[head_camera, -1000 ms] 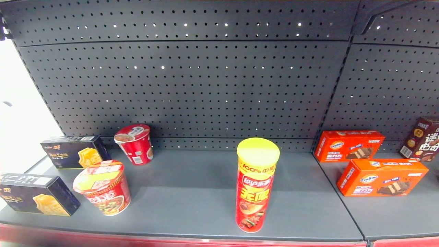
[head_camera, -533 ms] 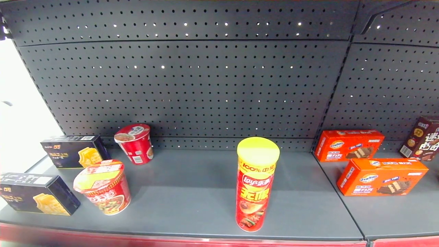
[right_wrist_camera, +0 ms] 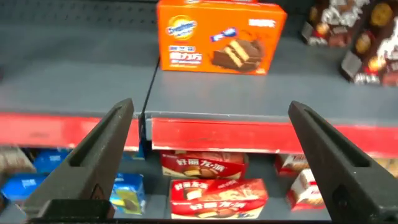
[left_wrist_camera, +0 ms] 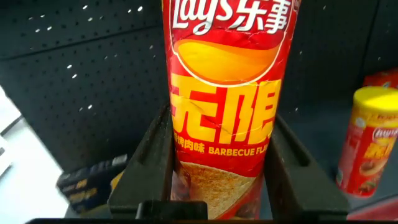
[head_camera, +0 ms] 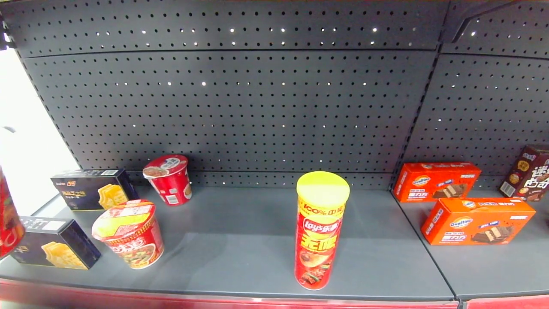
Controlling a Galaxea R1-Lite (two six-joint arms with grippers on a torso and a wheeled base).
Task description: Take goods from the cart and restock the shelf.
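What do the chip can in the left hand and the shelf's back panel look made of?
Held can: likely cardboard tube with glossy printed wrap; sheen and faint creases. Back panel: probably painted sheet metal, matte dark grey; regular punched holes leak light.

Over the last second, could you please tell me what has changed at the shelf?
The held chips can, clamped in the left gripper, has come into the head view at its left edge, now covering the end of the near dark box. The standing chips can, both noodle cups and the orange boxes on the shelf stayed where they were.
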